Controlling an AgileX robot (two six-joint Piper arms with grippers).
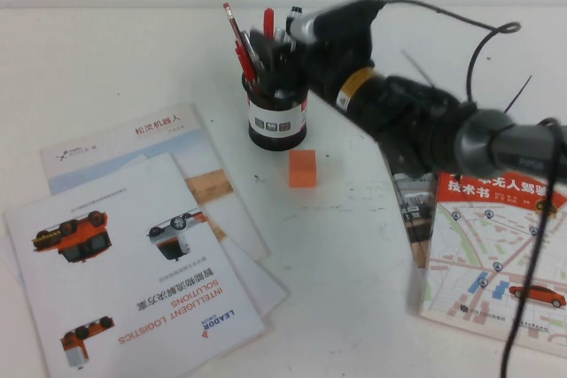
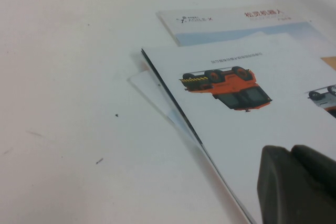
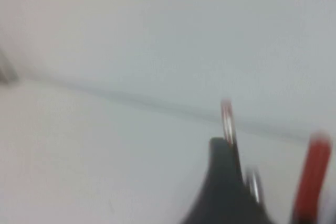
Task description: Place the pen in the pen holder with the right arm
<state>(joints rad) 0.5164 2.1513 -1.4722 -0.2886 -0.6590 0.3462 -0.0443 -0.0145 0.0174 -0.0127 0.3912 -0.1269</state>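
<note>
The black mesh pen holder (image 1: 277,121) with a white label band stands upright at the middle back of the table. The pen (image 1: 268,22) stands in it, red cap up, among a thin red pencil (image 1: 232,26) and other pens. My right gripper (image 1: 288,39) is at the holder's top, on its far right side, among the pen tops. In the right wrist view one black finger (image 3: 224,177) shows beside the pencil's metal band, and the red cap (image 3: 313,174) stands apart from it; the gripper is open. My left gripper (image 2: 295,156) is shut and empty, out of the high view.
An orange cube (image 1: 302,168) lies just in front of the holder. Brochures (image 1: 133,272) are spread over the left front of the table. A book with a map cover (image 1: 496,254) lies at the right under the right arm's cable.
</note>
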